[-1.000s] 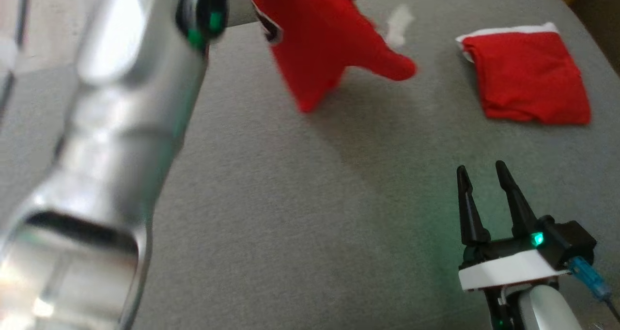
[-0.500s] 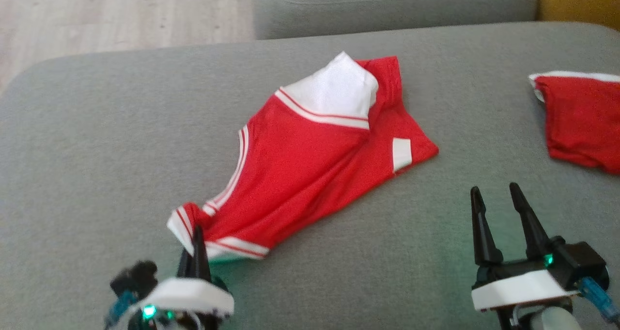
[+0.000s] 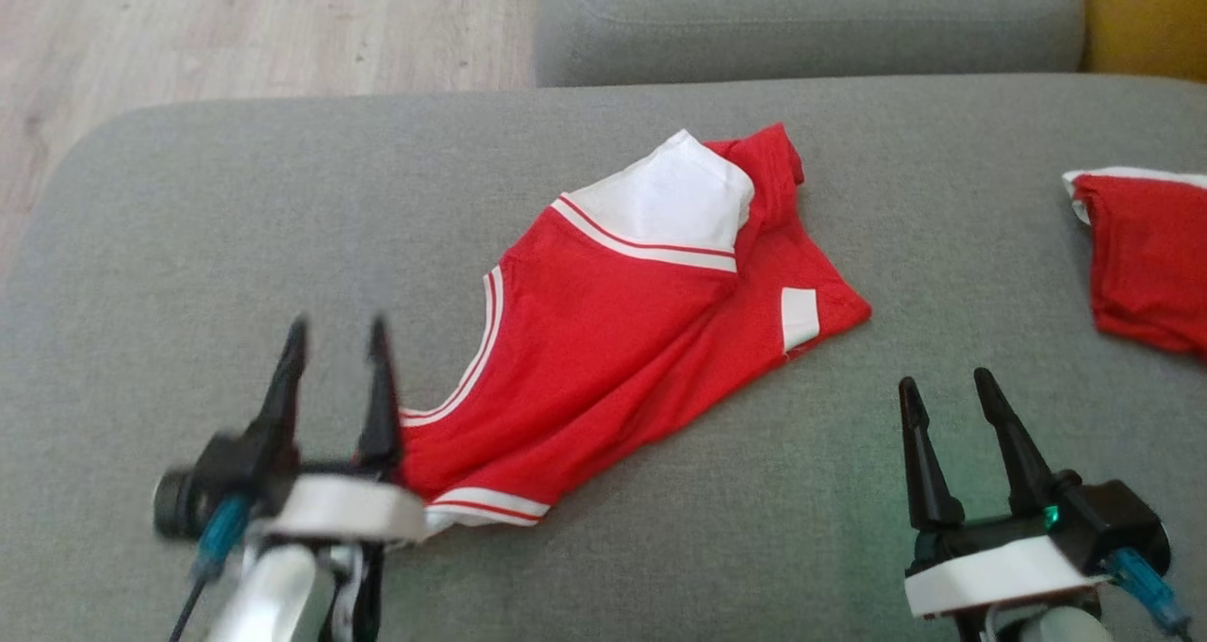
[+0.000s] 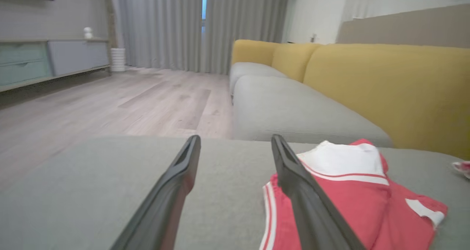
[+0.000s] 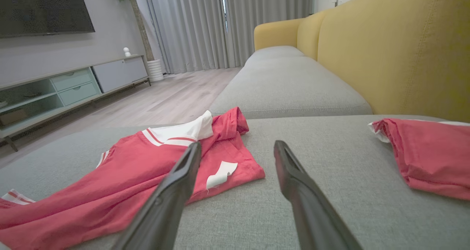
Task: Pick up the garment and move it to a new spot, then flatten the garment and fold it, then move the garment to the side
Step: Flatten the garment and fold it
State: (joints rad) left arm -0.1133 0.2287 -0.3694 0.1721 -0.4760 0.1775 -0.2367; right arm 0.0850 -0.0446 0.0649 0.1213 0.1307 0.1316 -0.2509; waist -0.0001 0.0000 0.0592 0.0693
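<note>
Though it clamped earlier, left pincer (image 3: 338, 333) (now spread) freed garment (image 3: 613, 340).

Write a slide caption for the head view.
Open left gripper beside the rumpled red garment on the grey sofa seat; open right gripper apart; second red garment at far right.

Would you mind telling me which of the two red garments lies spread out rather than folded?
The striped garment in the middle, by the left hand; the folded garment at the right edge is a compact bundle.

Smooth cloth garment (image 3: 613, 340), matt woven sofa (image 3: 189, 246)
</note>
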